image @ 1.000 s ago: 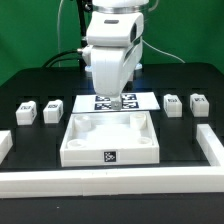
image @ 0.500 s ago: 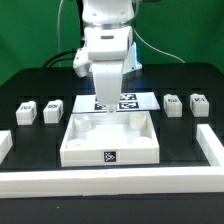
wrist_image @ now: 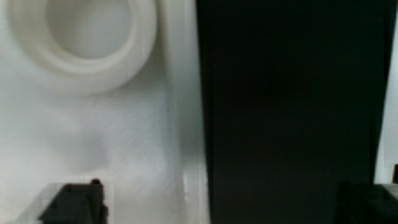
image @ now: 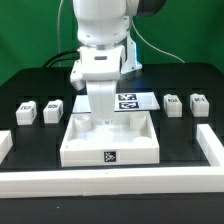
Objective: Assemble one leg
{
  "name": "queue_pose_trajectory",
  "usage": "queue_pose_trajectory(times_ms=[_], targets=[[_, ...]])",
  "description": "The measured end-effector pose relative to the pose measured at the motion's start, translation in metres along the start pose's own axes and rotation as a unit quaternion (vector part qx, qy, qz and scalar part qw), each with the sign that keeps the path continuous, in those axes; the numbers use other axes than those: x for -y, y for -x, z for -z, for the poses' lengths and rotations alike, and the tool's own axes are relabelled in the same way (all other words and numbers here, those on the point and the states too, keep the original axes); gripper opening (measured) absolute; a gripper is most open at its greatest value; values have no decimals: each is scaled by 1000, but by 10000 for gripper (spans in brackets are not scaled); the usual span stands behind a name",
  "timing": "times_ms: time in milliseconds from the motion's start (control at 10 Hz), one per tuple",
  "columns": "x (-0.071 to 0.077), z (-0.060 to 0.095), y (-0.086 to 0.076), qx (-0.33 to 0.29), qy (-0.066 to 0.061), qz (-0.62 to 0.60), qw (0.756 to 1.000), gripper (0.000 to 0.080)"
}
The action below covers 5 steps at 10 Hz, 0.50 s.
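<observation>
I am hanging low over the panel (image: 110, 140), with my wrist above the middle of its far side. My jaws are standing released and spread wide. In the wrist view my two dark fingertips (wrist_image: 71, 203) are showing far apart, and between them the panel's white edge is meeting a strip of the black surface (wrist_image: 285, 100). I am grasping nothing. In the exterior view my jaws are blending into the white panel below them, so I cannot make them out there.

The panel is lying like a shallow tray, with a raised rim running round a sunken middle. A round socket (wrist_image: 80, 45) is sitting in a corner beside my wrist, close to the edge. A tag (image: 110, 156) is facing out from the panel's near wall.

The four legs are resting on the surface outside the panel, apart from it and from me. Two are standing side by side on the exterior view's left (image: 27, 111) (image: 53, 108), and two on its right (image: 172, 104) (image: 198, 103). Each is showing a tag.

The marker board (image: 135, 100) is lying just behind the panel, partly hidden by my arm. A white rail (image: 110, 182) is running along the near side of the surface and turning up at both ends.
</observation>
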<state>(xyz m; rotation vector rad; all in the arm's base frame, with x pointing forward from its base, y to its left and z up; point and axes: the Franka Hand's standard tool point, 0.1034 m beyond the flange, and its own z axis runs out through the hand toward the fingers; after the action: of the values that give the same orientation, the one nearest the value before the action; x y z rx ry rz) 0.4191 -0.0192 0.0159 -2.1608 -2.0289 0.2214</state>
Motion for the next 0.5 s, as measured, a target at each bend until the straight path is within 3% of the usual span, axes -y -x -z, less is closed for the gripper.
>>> queue_pose_trajectory(times_ms=[500], targets=[[0,-3,-3,0,-3,-1,1000,649]])
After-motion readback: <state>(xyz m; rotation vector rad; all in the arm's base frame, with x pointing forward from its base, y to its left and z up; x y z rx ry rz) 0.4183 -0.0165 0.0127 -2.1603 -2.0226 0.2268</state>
